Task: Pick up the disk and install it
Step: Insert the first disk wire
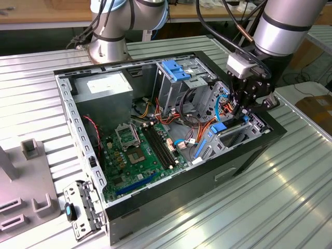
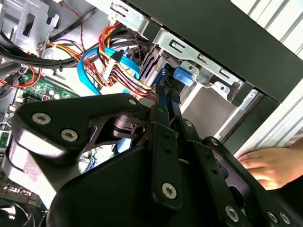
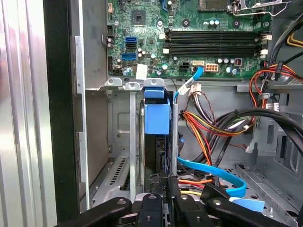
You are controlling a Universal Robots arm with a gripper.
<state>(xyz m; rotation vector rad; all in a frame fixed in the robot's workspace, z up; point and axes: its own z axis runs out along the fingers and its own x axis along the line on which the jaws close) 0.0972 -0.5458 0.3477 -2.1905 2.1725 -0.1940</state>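
The hand [image 1: 241, 110] hangs from the arm over the open computer case [image 1: 155, 207], at about 3 o'clock of the case in the exterior view. The case lies on its side on the ribbed metal worktop [image 1: 270, 207].

In both wrist views the fingers are drawn close together and pinch the near edge of the disk [image 3: 156, 118]. The disk stands on edge in the metal drive cage [image 3: 118, 142], just inside the case wall. Its light-blue plastic rail end [image 2: 182, 75] shows beyond the fingertips [image 2: 162, 106] and is partly sunk between the cage's silver guides.

Just beside the disk is a bundle of orange, red and yellow wires [image 3: 208, 127] and a flat blue data cable [image 3: 213, 172]. In the second wrist view these run close past the hand.

In the exterior view the green motherboard [image 1: 140, 155] lies at roughly 8 o'clock from the hand, well apart from it.

In the second wrist view a person's fingers [image 2: 265, 163] rest on the worktop outside the case.
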